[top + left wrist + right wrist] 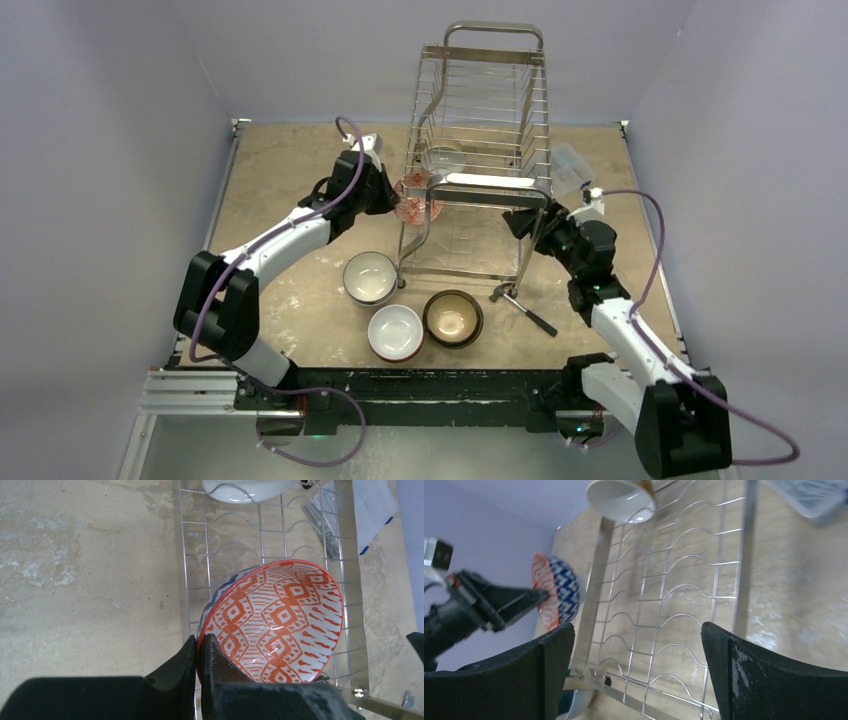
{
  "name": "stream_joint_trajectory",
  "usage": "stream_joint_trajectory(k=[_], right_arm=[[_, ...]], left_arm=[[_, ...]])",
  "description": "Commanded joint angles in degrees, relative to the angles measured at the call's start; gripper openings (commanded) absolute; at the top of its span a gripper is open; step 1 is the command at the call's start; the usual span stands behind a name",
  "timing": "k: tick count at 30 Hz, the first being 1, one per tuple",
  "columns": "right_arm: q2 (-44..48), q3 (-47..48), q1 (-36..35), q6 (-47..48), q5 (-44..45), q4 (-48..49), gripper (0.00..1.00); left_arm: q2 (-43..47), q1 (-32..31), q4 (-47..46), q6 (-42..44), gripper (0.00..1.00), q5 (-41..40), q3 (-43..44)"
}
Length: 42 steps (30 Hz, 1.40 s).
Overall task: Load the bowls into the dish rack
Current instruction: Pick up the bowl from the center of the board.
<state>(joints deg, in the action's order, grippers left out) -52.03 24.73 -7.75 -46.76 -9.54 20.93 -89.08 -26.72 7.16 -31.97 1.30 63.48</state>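
Observation:
My left gripper (392, 196) is shut on the rim of a red-and-white patterned bowl (416, 196), held tilted on edge at the left side of the chrome dish rack (480, 150). In the left wrist view the bowl (280, 620) hangs over the rack's wire tier (220, 555), my gripper (201, 647) pinching its rim. A white bowl (443, 155) stands in the rack. Three bowls lie on the table: a grey-white one (370, 277), a white one (395, 332) and a dark brown one (453, 318). My right gripper (527, 222) is open at the rack's right front (664, 630).
A clear plastic box (570, 168) lies right of the rack. A small hammer-like tool (525, 310) lies on the table near the rack's front right leg. Walls close in the table at the back and on both sides.

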Motion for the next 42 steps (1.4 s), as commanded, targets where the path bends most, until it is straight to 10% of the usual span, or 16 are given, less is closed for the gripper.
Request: stream_joint_trajectory(k=[1, 20, 31, 42], right_arm=[[-7.5, 0.2, 0.4, 5.3, -15.2, 18.0, 0.99], [-33.4, 7.3, 0.4, -0.9, -41.7, 48.9, 0.99], [-45.7, 8.3, -1.0, -22.8, -47.7, 79.8, 0.99], [-45.1, 10.4, -1.5, -19.6, -44.6, 70.5, 0.98]], left_arm=[[-1.0, 0.4, -11.2, -3.3, 0.00, 3.1, 5.1], [-4.2, 0.4, -45.4, -9.2, 0.00, 23.9, -6.5], [-7.0, 0.0, -41.6, -8.8, 0.00, 24.0, -4.6], [-8.3, -3.1, -33.5, -4.2, 0.00, 21.1, -1.2]])
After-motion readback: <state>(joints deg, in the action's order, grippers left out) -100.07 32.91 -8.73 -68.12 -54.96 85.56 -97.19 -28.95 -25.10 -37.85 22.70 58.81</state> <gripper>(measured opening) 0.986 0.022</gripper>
